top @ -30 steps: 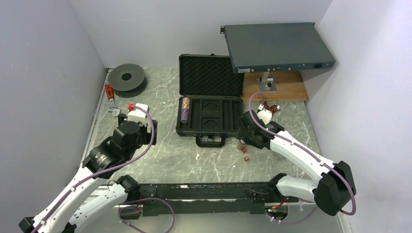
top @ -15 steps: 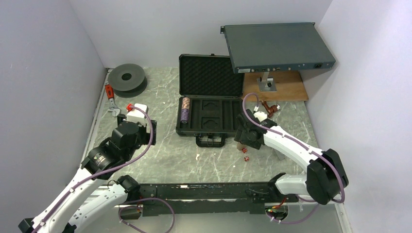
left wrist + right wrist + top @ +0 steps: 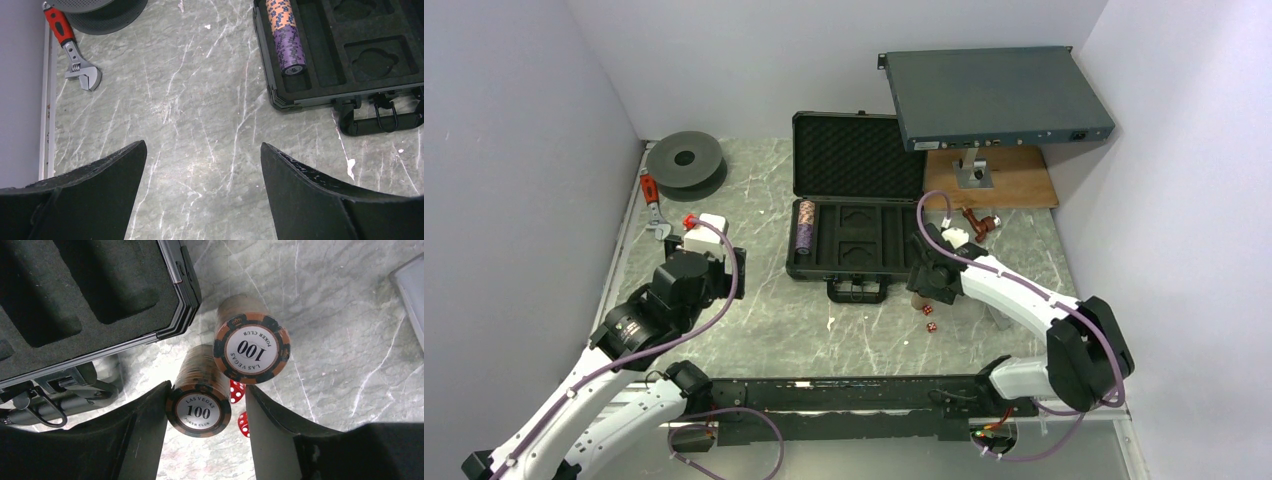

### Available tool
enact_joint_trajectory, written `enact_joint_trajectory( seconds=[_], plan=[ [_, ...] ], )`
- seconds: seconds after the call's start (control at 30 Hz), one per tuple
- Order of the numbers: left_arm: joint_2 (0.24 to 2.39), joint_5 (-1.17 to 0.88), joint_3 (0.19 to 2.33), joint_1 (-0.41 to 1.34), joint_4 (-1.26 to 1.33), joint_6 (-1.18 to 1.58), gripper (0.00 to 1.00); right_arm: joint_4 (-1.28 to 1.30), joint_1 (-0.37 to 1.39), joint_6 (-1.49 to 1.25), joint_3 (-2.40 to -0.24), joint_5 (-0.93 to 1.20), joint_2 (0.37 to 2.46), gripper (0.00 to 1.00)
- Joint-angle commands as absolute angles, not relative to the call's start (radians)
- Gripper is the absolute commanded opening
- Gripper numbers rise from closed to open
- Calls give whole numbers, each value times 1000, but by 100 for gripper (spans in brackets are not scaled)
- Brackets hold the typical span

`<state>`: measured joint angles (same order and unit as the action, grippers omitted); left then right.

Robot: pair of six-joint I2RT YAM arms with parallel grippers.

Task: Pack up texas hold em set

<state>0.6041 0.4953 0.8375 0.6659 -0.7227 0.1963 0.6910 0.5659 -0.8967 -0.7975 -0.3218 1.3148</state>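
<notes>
Now, down onto the worktop [image 3: 754,300]: open case [image 3: 856,160] at centre, foam lid up, purple-and-brown chip row [image 3: 805,228] lying in the left slot. Left pincer [image 3: 202,150] hovering wide open over bare marble, holding nothing. Right pincer [image 3: 207,390] just off the case's near right corner, jaws parted astride the near stack [image 3: 199,412], one finger touching, the other a sliver clear, so not gripped yet. Second stack [image 3: 251,347] upright just beside the first, touching or not, hard to tell. Two red dice [image 3: 236,391] tucked by the base. Best to centre first, then squeeze evenly across the stack's middle, low enough to trap every chip. Keep the free finger off the dice. Lift straight up before swinging, sparing the neighbour. Then lay it sideways into an empty slot.
</notes>
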Motion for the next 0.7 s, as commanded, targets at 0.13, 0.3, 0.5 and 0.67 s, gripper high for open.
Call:
enact_joint_trajectory(
  seconds=[0.13,0.3,0.5,0.67],
  plan=[
    [591,515,831,661,-699,192,90,659,560,-853,-839,-352,1335,45],
    [591,512,830,660,-695,191,91,679,560,-847,-849,-353,1321,28],
    [592,505,830,655,-693,189,90,720,560,-796,-892,-345,1290,10],
    [595,503,829,655,-693,188,90,760,560,-708,-957,-289,1268,0]
  ],
)
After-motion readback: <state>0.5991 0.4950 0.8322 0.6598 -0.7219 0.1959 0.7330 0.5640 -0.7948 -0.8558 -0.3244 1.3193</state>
